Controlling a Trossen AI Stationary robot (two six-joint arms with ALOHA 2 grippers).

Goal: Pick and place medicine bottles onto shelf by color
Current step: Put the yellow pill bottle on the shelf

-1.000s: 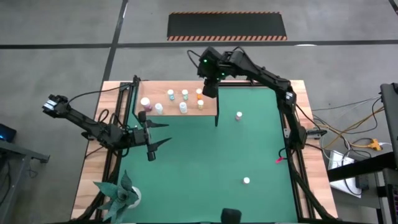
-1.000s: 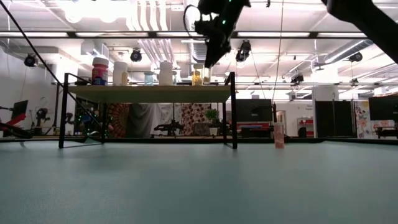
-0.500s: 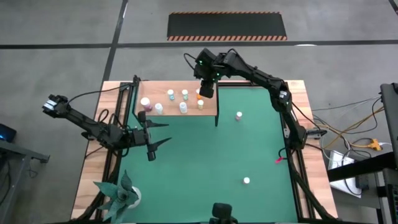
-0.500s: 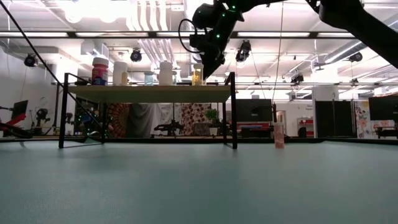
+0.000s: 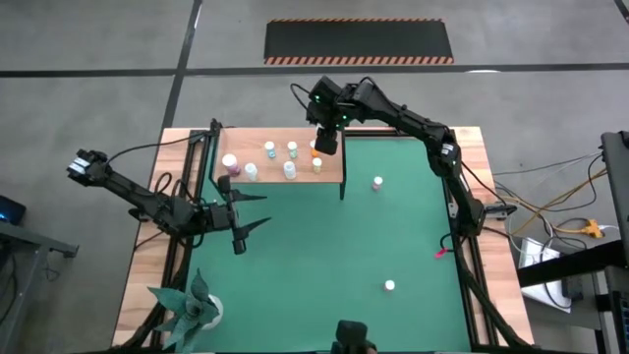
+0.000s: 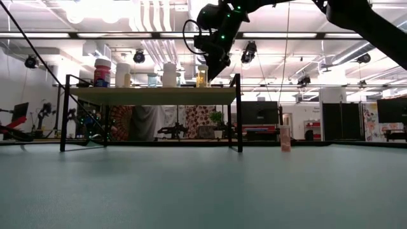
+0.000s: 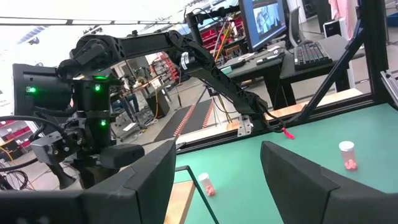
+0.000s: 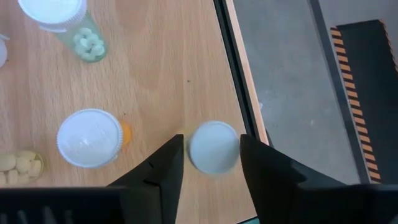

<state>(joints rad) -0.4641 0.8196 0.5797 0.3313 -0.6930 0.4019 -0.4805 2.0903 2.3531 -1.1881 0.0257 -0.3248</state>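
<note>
Right gripper [image 8: 210, 155] newly parted around round white-capped bottle [image 8: 213, 147], wooden shelf [image 8: 155, 74].

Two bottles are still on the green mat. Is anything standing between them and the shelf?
Nothing visible does. The nearer bottle and the farther bottle stand on bare green mat, with only open mat up to the shelf. The right gripper is above the shelf's right end.

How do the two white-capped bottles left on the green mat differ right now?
The white-capped bottle near the shelf stands close beside the light-wood shelf; the white-capped bottle near the front stands far from it, nearer the mat's front edge. Both are upright, white-capped and untouched on the green mat.
</note>
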